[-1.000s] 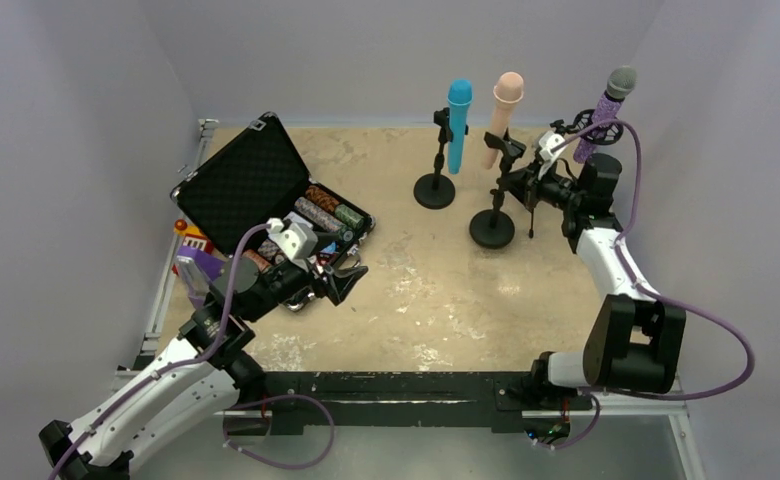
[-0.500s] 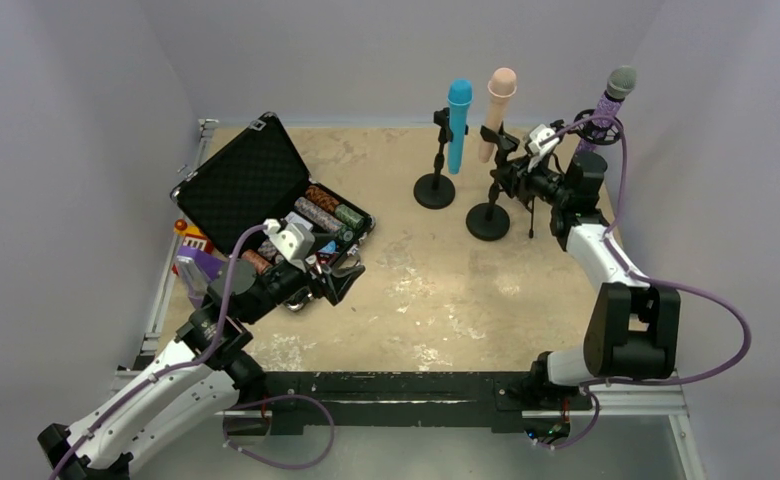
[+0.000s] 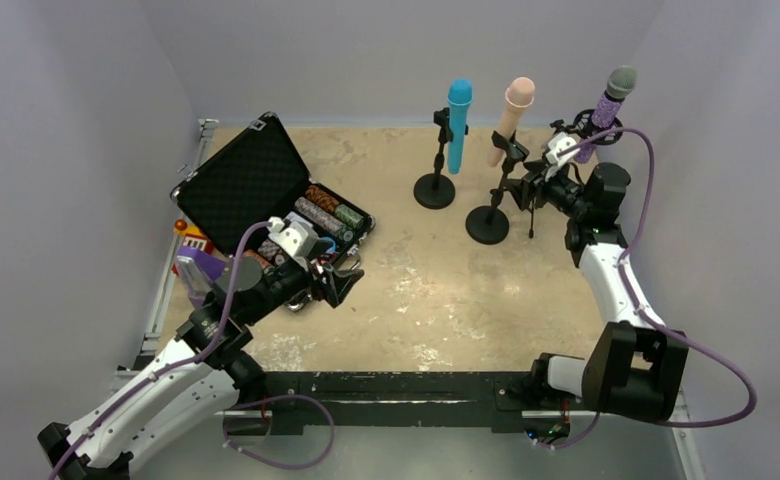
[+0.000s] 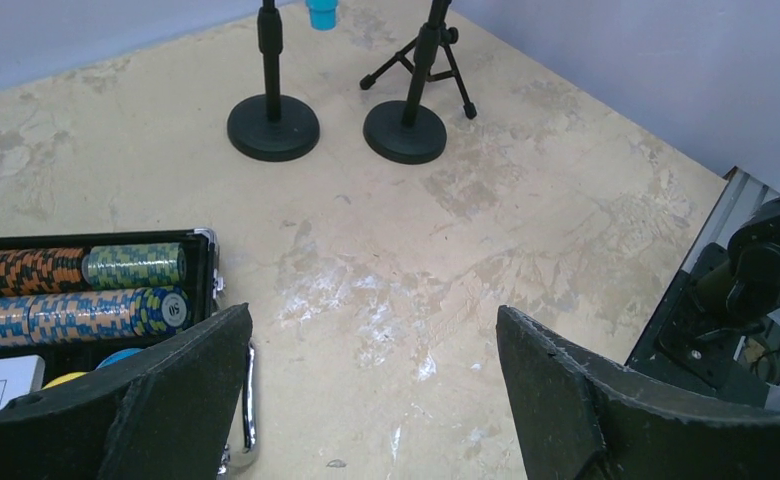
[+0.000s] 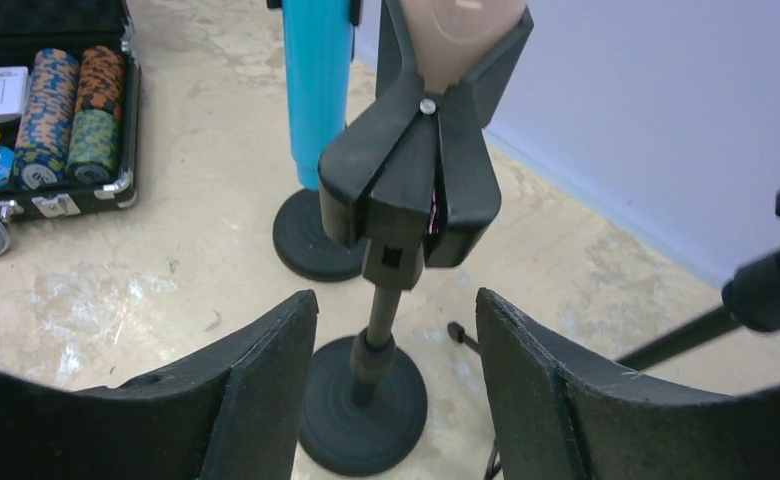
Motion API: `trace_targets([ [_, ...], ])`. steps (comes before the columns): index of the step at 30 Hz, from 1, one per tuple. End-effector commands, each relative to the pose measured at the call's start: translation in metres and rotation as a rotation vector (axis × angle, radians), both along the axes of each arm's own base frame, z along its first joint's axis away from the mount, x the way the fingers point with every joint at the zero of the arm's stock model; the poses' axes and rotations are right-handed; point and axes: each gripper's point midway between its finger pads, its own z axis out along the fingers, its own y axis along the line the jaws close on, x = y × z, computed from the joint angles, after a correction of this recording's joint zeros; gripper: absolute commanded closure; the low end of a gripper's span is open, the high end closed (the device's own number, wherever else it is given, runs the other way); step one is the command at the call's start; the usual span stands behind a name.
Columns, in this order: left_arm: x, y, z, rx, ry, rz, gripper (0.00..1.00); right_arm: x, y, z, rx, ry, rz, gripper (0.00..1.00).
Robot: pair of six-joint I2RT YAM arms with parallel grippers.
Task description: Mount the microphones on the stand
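**Three microphones and two arms, seen from above and from both wrists.** The microphones stood at the far right of the table, each in its own stand. The blue microphone was on the left, upright in a round-based stand. The peach-pink microphone was in the middle, tilted to the right and seated in the clip of a second round-based stand. The glittery purple microphone was farthest right, grey head up, in a tripod stand.

The right gripper faced the middle stand with its fingers spread wide. The stand's pole showed in the gap between them, and neither finger touched it. The peach-pink microphone sat above the fingertips – held by the clip alone – with the blue one just to its left.

The left gripper hung at the near left beside an open case of poker chips. Its fingers were also spread and held nothing – it was well apart from all three microphones.
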Motion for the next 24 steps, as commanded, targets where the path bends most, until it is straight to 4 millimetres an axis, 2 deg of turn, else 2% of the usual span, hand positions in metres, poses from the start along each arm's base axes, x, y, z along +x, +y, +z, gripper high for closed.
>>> trace_targets([
  [1, 0.003, 0.003, 0.019, -0.028, 0.025, 0.031, 0.04, -0.021, -0.013, -0.007, -0.03, 0.036, -0.022, 0.36],
  [5, 0.01, 0.007, 0.022, -0.011, 0.043, 0.082, 0.01, -0.041, -0.018, -0.008, -0.057, 0.051, -0.034, 0.31],
  [8, 0.024, 0.017, 0.031, 0.016, 0.061, 0.163, 0.0, -0.056, -0.021, -0.006, -0.064, 0.113, -0.063, 0.27],
  [12, 0.047, 0.026, 0.048, -0.029, 0.133, 0.202, 0.0, -0.078, -0.031, 0.011, -0.085, 0.142, -0.126, 0.17],
  [14, 0.064, 0.028, 0.053, -0.109, 0.189, 0.203, 0.0, -0.089, -0.04, 0.023, -0.068, 0.133, -0.19, 0.1],
  [15, 0.072, 0.032, 0.058, -0.145, 0.212, 0.214, 0.0, -0.094, -0.044, 0.03, -0.052, 0.126, -0.23, 0.03],
  [19, 0.097, 0.052, 0.077, -0.231, 0.274, 0.273, 0.0, -0.123, -0.044, 0.061, -0.011, 0.065, -0.274, 0.01],
  [22, 0.099, 0.062, 0.091, -0.195, 0.243, 0.297, 0.0, -0.135, -0.042, 0.085, 0.053, 0.051, -0.307, 0.01],
  [24, 0.094, 0.067, 0.097, -0.161, 0.217, 0.305, 0.01, -0.137, -0.048, 0.106, 0.126, 0.032, -0.383, 0.01],
])
